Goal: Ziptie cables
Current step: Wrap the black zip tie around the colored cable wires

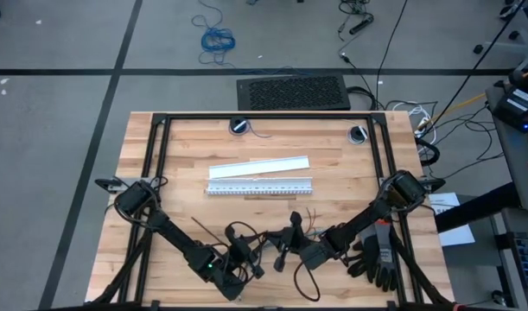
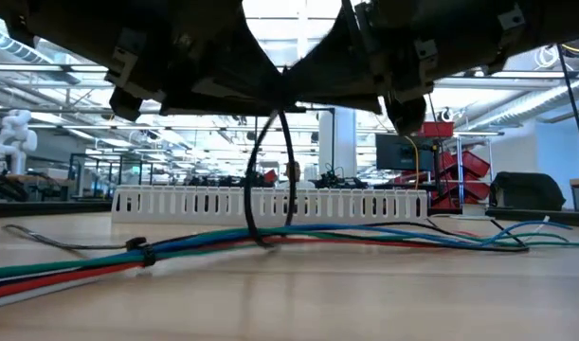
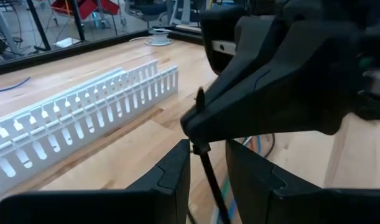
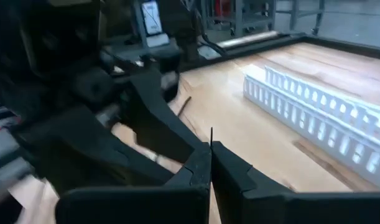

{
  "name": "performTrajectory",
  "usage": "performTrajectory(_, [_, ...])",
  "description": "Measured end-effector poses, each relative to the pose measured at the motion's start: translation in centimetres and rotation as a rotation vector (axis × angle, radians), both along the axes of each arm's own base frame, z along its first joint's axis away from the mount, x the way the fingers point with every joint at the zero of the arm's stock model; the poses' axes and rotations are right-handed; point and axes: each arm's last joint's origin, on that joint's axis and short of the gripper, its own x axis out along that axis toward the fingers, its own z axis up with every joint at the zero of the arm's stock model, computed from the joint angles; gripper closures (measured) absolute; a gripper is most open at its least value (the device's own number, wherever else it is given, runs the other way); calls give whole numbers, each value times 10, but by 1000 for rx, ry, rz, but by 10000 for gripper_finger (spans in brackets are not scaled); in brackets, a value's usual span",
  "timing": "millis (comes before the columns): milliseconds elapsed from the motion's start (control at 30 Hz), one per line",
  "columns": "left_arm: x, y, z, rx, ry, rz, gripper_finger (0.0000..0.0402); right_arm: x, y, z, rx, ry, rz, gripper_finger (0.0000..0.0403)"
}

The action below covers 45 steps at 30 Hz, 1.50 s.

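Item one, closest to your low camera: thin blue, green, red and grey cables [image 2: 204,242], lying in a loose bundle along the pale wooden table [image 2: 365,294], bound at one spot by a small black tie [image 2: 145,254].

Item two: thin black plastic ziptie [image 2: 270,180], looped around that bundle near its middle and rising to the grippers above.

Item three: right gripper [image 4: 210,163], over the table's near middle; you see its dark fingers pressed fully together on the ziptie's thin tail, which sticks up between the tips.

Item four: left gripper [image 3: 207,163], directly facing the right one; its fingers stand a narrow gap apart with the ziptie strand passing between them. They do not pinch it.

Item five: white slotted plastic strip [image 1: 259,186], lying beyond the cables, with a flat white strip [image 1: 258,165] behind it.

Item six: black gloves [image 1: 373,256], near the table's right edge.
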Motion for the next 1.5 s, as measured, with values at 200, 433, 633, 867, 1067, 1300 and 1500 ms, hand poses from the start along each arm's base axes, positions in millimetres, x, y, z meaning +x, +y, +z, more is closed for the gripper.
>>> performTrajectory(200, [5, 7, 0, -13, -5, 20, 299, 2, 1, 3, -2, -16, 32, 402])
performTrajectory(433, [5, 7, 0, -13, -9, 27, 299, 1, 1, 3, -13, -9, 30, 402])
performTrajectory(633, [5, 7, 0, -16, -8, 24, 336, 1, 1, 3, -15, -7, 30, 403])
performTrajectory(867, [6, 8, -1, -23, 6, 11, 385, 1, 0, 3, -47, 4, 28, 403])
performTrajectory(1067, [5, 4, -7, -48, 23, -20, 385, 4, -5, 5, -103, 3, 16, 403])
performTrajectory(1300, [-2, -8, -21, -88, 33, -62, 385, 8, -12, 14, -160, -7, 1, 403])
performTrajectory(1500, [-11, -20, -22, -109, 40, -105, 385, 5, -22, 44, -308, -8, -93, 403])
